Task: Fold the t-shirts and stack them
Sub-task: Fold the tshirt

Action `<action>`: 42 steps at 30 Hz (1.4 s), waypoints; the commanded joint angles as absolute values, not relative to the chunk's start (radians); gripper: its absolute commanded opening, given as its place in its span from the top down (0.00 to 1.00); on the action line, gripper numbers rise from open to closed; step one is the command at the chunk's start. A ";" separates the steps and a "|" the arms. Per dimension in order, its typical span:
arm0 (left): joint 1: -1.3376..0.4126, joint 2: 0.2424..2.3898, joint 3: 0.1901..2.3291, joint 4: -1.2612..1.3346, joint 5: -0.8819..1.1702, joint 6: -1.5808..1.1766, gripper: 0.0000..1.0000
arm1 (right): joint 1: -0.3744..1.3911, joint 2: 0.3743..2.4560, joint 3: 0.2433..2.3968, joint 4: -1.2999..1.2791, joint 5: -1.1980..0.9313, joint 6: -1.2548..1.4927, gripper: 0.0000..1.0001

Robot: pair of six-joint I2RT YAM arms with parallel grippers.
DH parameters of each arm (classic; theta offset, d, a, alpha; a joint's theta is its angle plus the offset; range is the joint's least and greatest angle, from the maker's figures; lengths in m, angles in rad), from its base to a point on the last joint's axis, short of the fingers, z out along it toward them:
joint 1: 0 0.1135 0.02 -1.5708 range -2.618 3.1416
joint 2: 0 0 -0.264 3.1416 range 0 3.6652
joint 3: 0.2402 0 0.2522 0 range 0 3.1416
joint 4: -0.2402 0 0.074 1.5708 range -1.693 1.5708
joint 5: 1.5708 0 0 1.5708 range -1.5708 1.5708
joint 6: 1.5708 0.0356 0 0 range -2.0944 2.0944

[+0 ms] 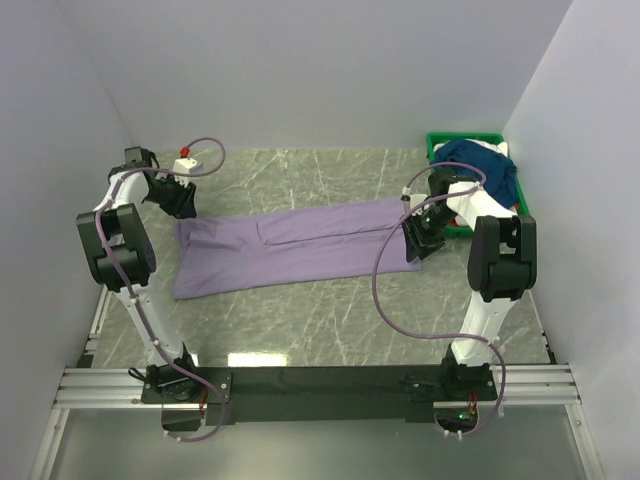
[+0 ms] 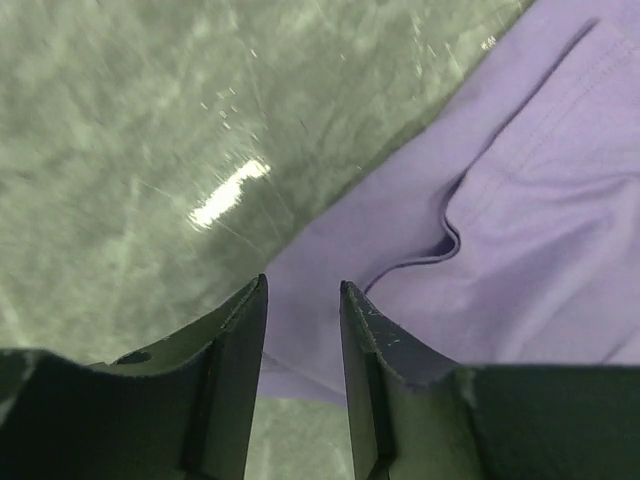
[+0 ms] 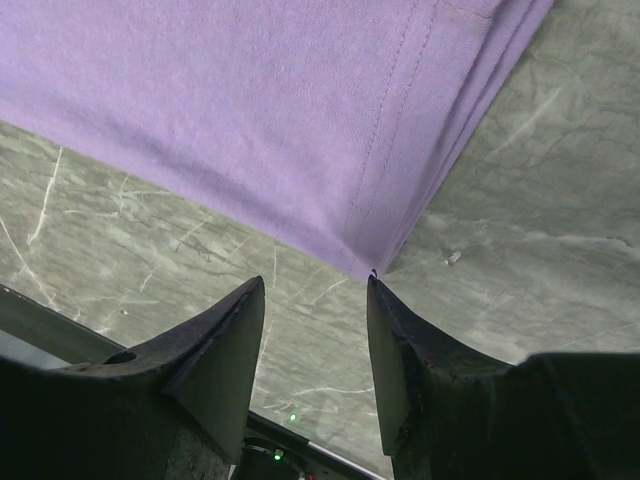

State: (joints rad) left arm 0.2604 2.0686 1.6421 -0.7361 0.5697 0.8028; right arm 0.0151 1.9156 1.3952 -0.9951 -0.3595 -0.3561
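The lavender t-shirt (image 1: 295, 245) lies flat in a long folded strip across the middle of the table. My left gripper (image 1: 183, 203) is open just above its far left corner; in the left wrist view (image 2: 303, 285) that corner of the shirt (image 2: 520, 200) lies between and beyond the fingers. My right gripper (image 1: 417, 243) is open at the shirt's near right corner, and the right wrist view (image 3: 315, 282) shows the corner of the shirt (image 3: 280, 110) just beyond the fingertips. A navy t-shirt (image 1: 480, 165) lies heaped in the bin, over white and orange cloth.
The green bin (image 1: 436, 145) stands at the back right, against the right wall. White walls close in the table on three sides. The small white and red piece at the back left is part of my left gripper.
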 commanded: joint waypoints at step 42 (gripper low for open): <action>0.308 2.100 1.802 -0.920 0.727 0.733 0.99 | 0.009 1.925 1.448 -1.012 -0.356 -0.357 0.48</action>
State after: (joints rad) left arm 0.3019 2.1712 1.7718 -0.9222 0.6842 0.7383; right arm 0.0151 1.9209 1.4082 -0.9985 -0.3588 -0.3565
